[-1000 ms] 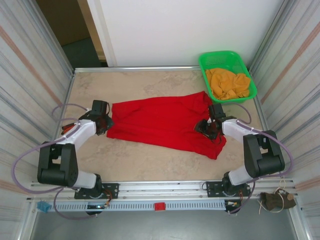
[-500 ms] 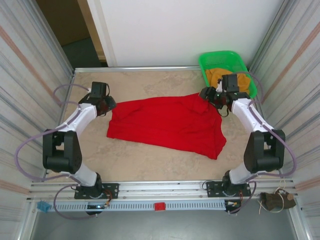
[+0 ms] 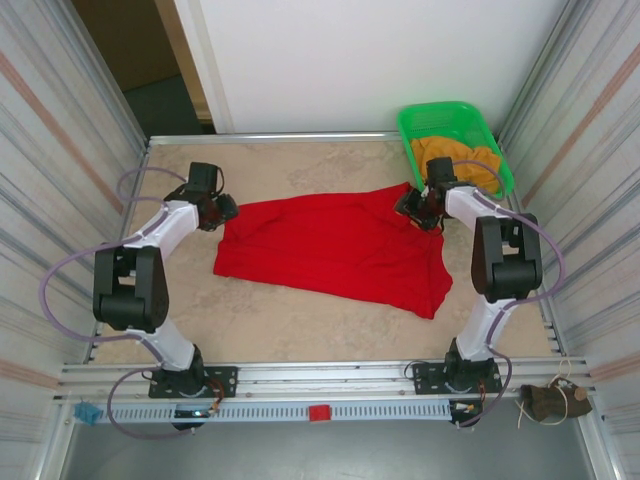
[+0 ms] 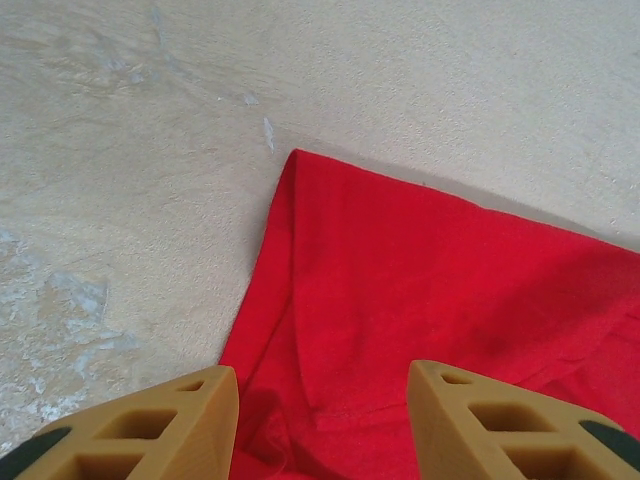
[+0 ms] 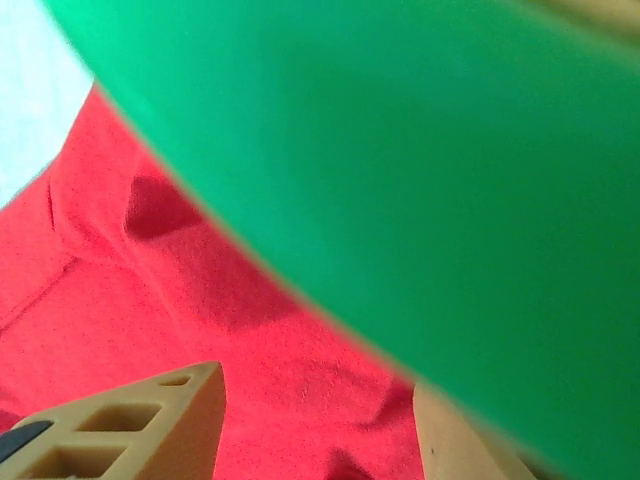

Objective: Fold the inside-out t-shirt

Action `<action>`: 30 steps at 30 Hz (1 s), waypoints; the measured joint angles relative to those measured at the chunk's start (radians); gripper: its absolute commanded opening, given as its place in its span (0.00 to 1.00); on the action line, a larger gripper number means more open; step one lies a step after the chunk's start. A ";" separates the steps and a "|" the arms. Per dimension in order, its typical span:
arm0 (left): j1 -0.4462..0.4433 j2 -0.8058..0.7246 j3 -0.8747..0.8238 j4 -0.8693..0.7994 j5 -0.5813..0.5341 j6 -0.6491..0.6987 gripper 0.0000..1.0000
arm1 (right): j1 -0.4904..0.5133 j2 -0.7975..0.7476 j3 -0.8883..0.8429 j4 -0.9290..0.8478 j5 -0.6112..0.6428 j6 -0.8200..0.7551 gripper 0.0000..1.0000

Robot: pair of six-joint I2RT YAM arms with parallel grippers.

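The left gripper (image 3: 228, 210), mid-left, and right gripper (image 3: 410, 206), by the upper-right basket (image 3: 404, 128), hang released over the far corners of the shirt (image 3: 330, 250), likely poised to pinch them for folding.

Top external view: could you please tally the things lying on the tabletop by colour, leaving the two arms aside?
Red: 1, the t-shirt
Orange-yellow: 1, the cloth
Green: 1, the basket holding that cloth
Total: 3
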 measured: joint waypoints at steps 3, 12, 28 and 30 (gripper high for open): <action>0.003 0.026 0.008 -0.002 0.000 0.000 0.49 | 0.000 0.026 0.025 0.003 -0.001 0.010 0.15; 0.013 0.143 0.051 -0.005 0.004 0.014 0.43 | 0.000 0.032 0.033 0.008 -0.009 0.019 0.00; -0.116 0.094 -0.041 0.076 0.014 -0.192 0.41 | 0.002 -0.003 0.048 0.016 -0.057 0.019 0.00; -0.125 0.094 -0.051 0.076 0.000 -0.253 0.41 | 0.002 -0.003 0.048 0.016 -0.057 0.019 0.00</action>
